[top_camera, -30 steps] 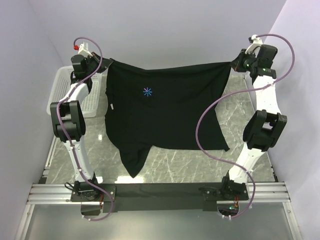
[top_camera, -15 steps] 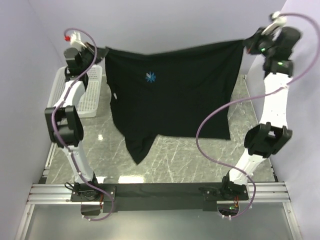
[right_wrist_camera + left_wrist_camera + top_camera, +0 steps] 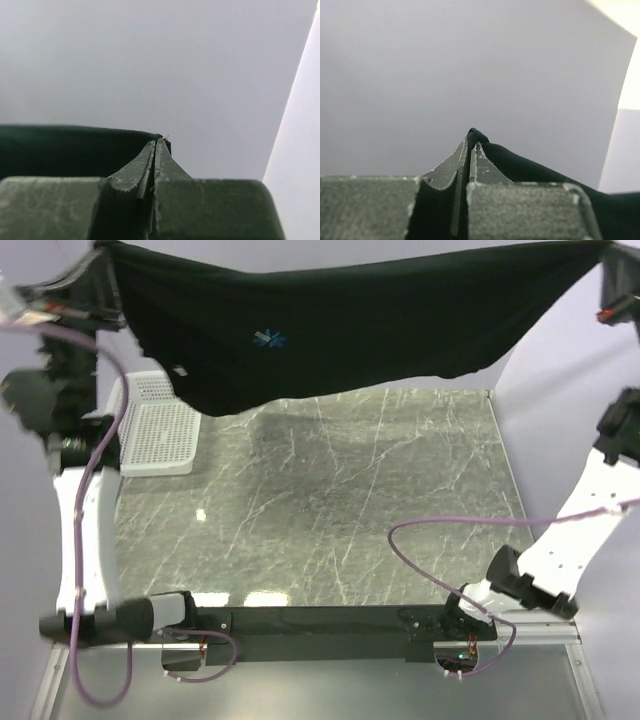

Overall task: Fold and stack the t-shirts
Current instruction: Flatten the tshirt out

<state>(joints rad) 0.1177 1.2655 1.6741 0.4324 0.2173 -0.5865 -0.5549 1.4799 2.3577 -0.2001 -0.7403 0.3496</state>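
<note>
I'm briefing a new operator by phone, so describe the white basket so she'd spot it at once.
Find the grey marble table and look to its far left side. The white basket sits there, its far end hidden by the black t-shirt held up above. It is the only white, perforated thing on the marble.

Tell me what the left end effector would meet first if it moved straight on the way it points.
Beyond the t-shirt corner that the left end effector pinches, only the wall lies ahead; the way looks free until there, though depth is unclear.
</note>
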